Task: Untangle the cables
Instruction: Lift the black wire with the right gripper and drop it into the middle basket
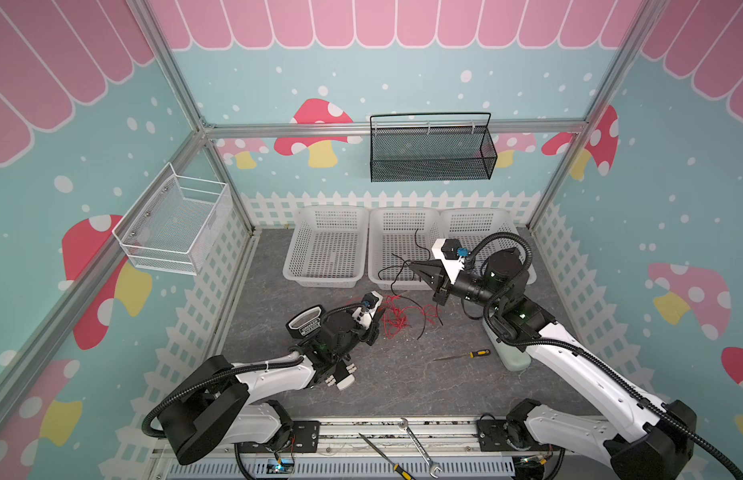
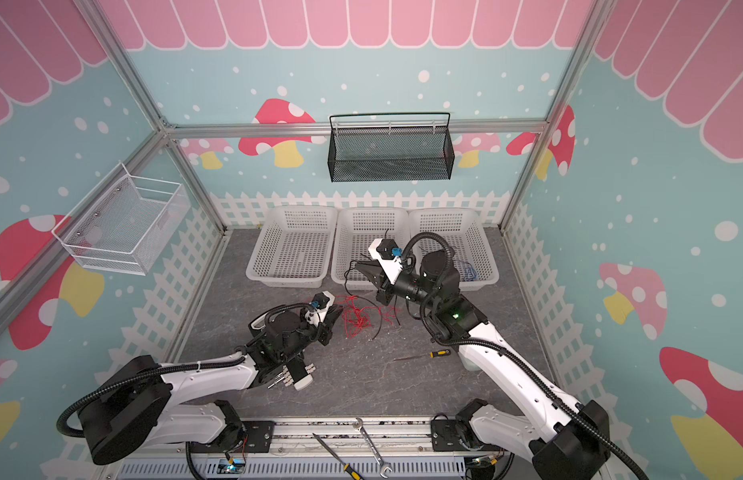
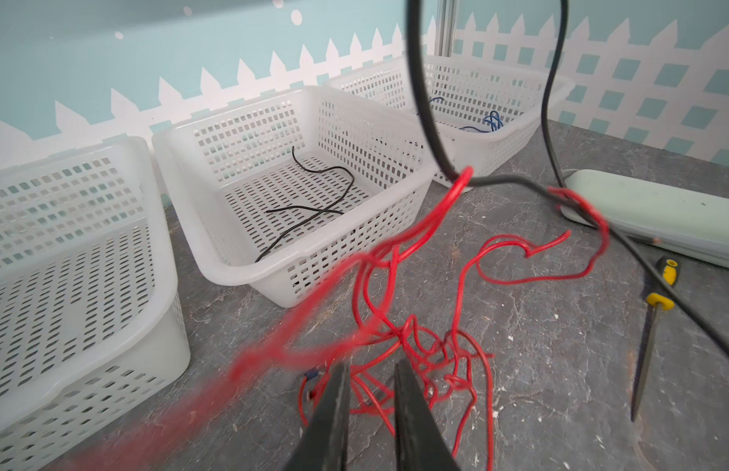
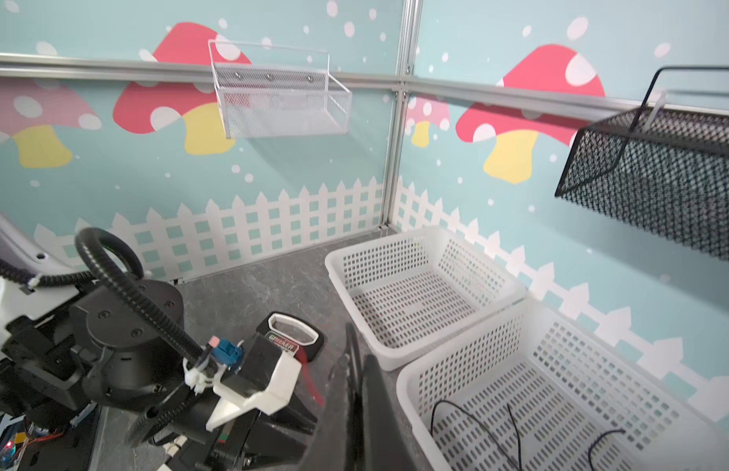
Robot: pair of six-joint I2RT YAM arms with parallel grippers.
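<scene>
**Two arms at the cable tangle.**
Right gripper (image 1: 413, 265), fingers closed on a black cable (image 3: 423, 110), hangs at 12 o'clock of the red cables (image 1: 397, 319) tangled on the table (image 1: 403, 374). Left gripper (image 3: 371, 363), fingers slightly parted, sits at their 9 o'clock. A blue cable (image 2: 469, 272) lies in the basket (image 2: 453, 211) at 2 o'clock.

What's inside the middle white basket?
A thin black cable lies on the floor of the middle basket; nothing else shows. In both top views the right gripper, shut on a hanging black cable, covers its near part.
</scene>
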